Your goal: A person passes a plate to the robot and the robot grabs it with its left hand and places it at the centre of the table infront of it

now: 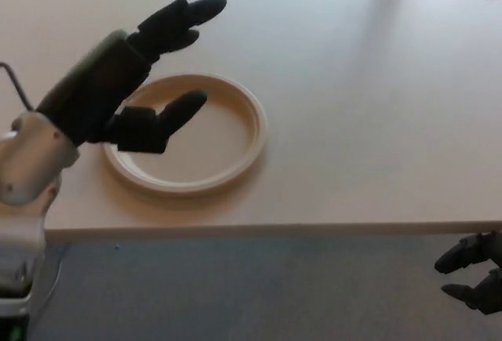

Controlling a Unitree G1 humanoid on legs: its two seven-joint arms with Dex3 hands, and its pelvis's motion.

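While no writing shows, plate [227, 165] on table [376, 121], left hand [153, 67] seemingly empty

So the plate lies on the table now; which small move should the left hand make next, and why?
Probably draw the left hand back toward the robot. The plate lies flat on the table, and the hand is open above it, holding nothing, so only clearing away seems left.
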